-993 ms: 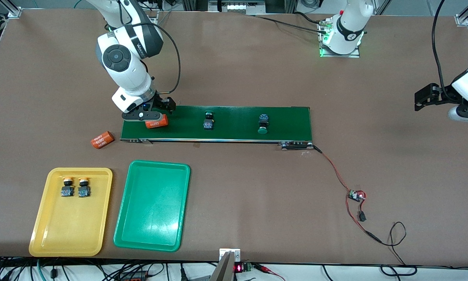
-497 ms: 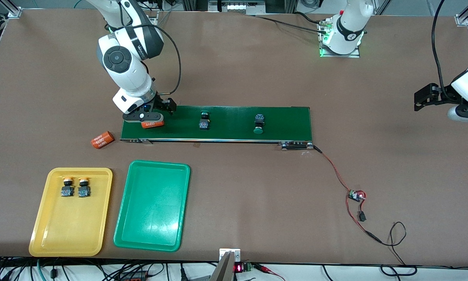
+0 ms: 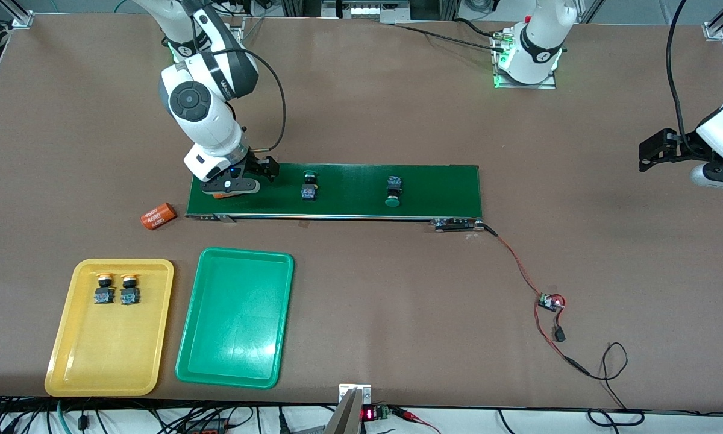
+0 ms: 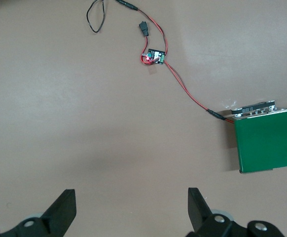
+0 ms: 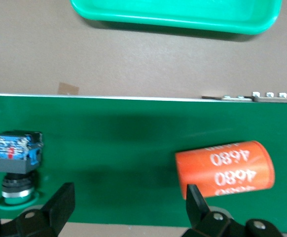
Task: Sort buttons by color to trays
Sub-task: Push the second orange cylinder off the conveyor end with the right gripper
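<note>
Buttons with green caps ride on the long dark-green conveyor belt (image 3: 337, 190), and they have moved along it toward the right arm's end since a second ago. The first green-capped button (image 3: 308, 186) is now only a short way from the right gripper (image 3: 231, 187), and the second green-capped button (image 3: 392, 193) follows it near the belt's middle.

The right gripper has shifted a little along the belt and now hangs low over the belt's end, right above an orange cylinder with white print (image 5: 225, 169) that has travelled under it. Its jaws are spread wide and grasp nothing; in the right wrist view the cylinder lies beside one finger, not between the two. A second orange printed cylinder (image 3: 158, 216) rests on the table just off that end of the belt.

I judge that the belt is bringing the nearer green-capped button into reach, so the right arm should let the cylinder pass and take that button next.

Nearer to the front camera than the belt lie the two shallow plastic trays. The yellow tray (image 3: 90, 361) already holds both yellow-capped buttons (image 3: 114, 288). The green tray (image 3: 235, 361) holds none yet.

The left gripper (image 4: 132, 207) waits with released jaws over bare table, off the belt's other end.
</note>
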{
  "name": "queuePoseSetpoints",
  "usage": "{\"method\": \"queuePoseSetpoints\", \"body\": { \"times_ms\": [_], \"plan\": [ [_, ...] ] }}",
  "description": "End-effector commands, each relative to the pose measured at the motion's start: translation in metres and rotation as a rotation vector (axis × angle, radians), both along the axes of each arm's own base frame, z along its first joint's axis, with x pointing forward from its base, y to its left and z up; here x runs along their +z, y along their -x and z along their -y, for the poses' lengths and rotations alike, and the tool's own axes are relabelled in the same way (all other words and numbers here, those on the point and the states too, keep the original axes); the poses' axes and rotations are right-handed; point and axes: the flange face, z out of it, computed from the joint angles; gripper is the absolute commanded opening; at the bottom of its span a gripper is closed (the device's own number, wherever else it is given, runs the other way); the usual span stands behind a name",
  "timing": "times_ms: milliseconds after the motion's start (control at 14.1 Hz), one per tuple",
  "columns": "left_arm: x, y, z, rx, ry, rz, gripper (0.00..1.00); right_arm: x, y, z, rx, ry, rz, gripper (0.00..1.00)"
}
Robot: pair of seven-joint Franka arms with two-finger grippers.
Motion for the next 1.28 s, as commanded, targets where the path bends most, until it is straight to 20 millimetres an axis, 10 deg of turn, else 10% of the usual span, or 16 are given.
{"method": "queuePoseSetpoints", "body": {
  "times_ms": [0,1206],
  "plan": [
    [0.006,-0.001,0.001,-0.016,-0.025,0.006,1.00,-0.004,-0.001,-0.011,0.005,-0.005,0.018,1.00],
    [0.005,0.003,0.005,-0.014,-0.024,-0.021,1.00,-0.022,0.000,-0.021,-0.035,-0.010,-0.012,1.00]
  ]
}}
